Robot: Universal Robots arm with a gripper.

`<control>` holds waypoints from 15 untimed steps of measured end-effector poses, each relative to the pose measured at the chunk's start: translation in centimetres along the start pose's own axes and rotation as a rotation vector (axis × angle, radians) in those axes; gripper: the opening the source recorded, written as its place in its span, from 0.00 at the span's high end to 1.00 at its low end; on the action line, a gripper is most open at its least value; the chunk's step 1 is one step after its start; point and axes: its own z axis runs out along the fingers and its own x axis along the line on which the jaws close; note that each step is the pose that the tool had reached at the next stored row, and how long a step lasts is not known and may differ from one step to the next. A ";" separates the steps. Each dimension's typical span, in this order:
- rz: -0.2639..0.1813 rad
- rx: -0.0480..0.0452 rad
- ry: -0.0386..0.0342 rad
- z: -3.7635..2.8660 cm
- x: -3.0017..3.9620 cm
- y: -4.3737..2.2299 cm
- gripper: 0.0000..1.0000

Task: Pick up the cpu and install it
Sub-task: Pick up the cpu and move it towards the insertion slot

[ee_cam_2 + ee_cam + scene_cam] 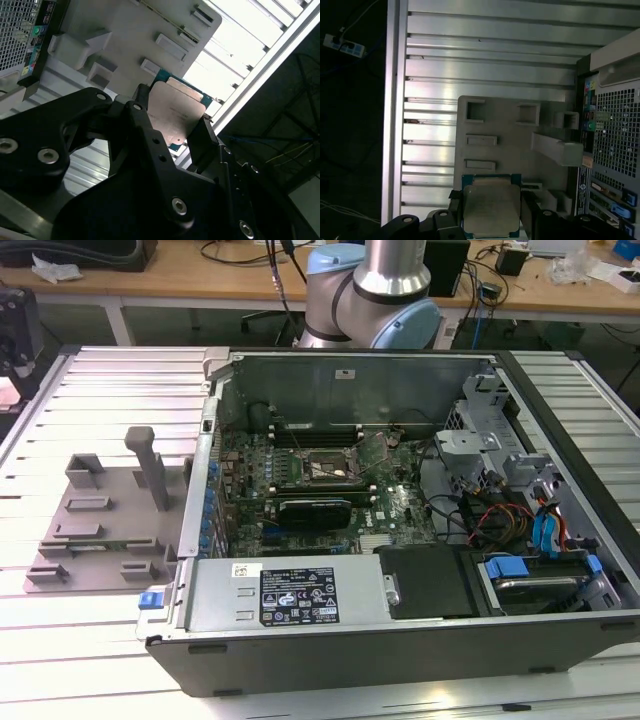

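Black tool up close in the second wrist view, clenched on the cpu. Its fingers press two opposite edges. Cpu: flat square chip, silvery metal top facing the camera, green rim showing at the edges. In the first wrist view the same grip: tool around the cpu, one black finger on each side.

Cpu is held up off the grey plastic tray, seen over the tray's edge. Tray has raised blocks and shallow slots and sits on the slatted metal tabletop, just beside the computer case.

Exterior view: open computer case lying on the tabletop, tray at the exterior view's left of it. Motherboard socket inside the case, its retaining frame flipped up. Arm base behind the case.
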 end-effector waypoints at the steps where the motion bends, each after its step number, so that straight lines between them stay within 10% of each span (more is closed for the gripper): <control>1: 0.000 0.0000 0.0000 -1.20 -0.03 -0.05 0.45; 3: 0.000 0.0001 0.0000 -2.56 -0.07 -0.10 0.45; 15: 0.000 0.0000 0.0000 -3.94 -0.10 -0.15 0.45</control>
